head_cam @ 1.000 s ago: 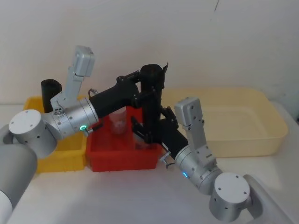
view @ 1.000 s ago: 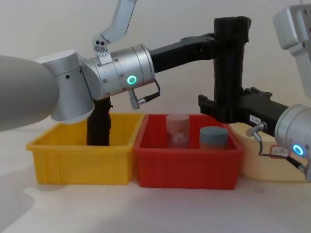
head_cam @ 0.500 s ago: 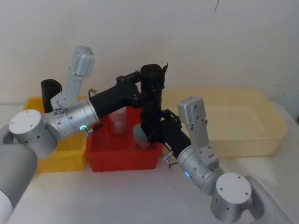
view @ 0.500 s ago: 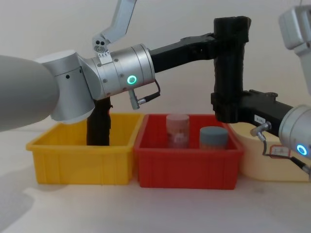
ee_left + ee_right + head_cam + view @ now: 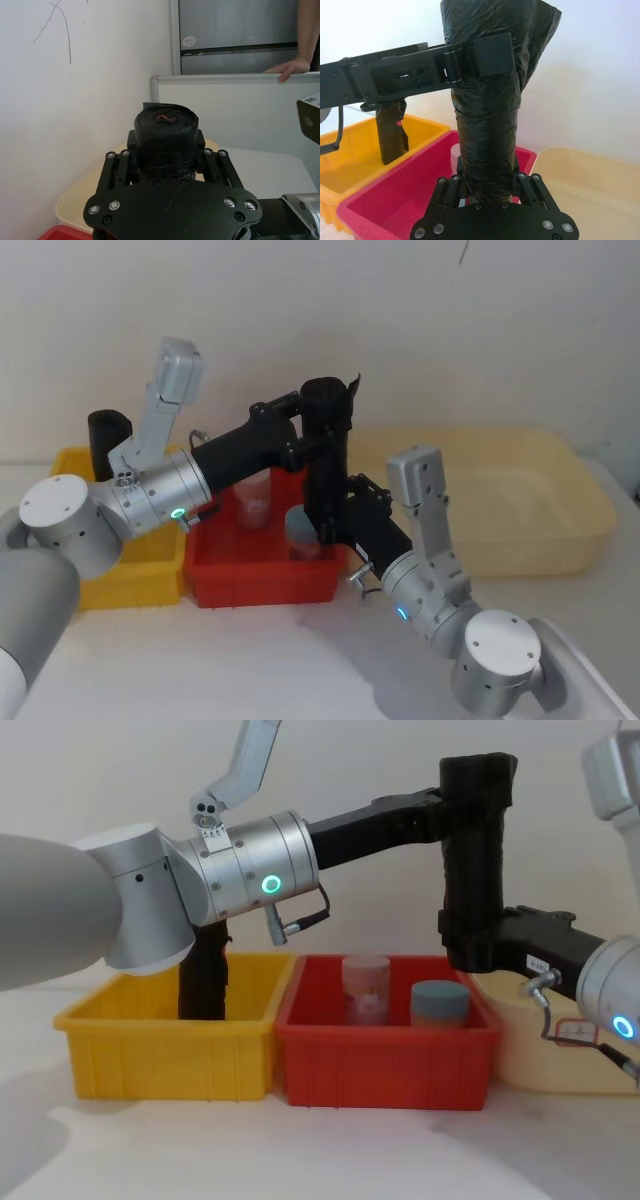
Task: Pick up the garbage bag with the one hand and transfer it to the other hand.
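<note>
— So, where is the garbage bag (image 5: 327, 455)?

— Off the worktop (image 5: 300, 1150) and upright in the air, with its wider wrinkled end at 12 o'clock. In the chest view its lower end hangs above the far right corner of the red bin (image 5: 385, 1065).

— Who has it?

— Both arms. The left gripper (image 5: 320, 432), on the joint with the green ring light, reaches in from 9 o'clock and its fingers (image 5: 119, 167) pinch the roll just under the top band. The right gripper (image 5: 336, 518), on the blue-lit joint, comes from 4 o'clock in the head view and takes the bottom end.

— Is the right one really closed on it?

— Its fingers (image 5: 451, 192) sit against both sides of the roll's base in the right wrist view, so they appear to be clamped on it, with no gap that I can see.

— And below the bag?

— Two jars stand in the red bin: a clear one with a pinkish lid (image 5: 366, 988), and at its 3 o'clock a shorter one with a grey-blue cap (image 5: 440, 1003). The bag touches neither.

— And around that?

— A yellow bin (image 5: 165, 1050) sits just beside the red one at 9 o'clock, with another black roll (image 5: 203, 970) standing in it. A wide cream tray (image 5: 520, 495) lies at 3 o'clock.
</note>
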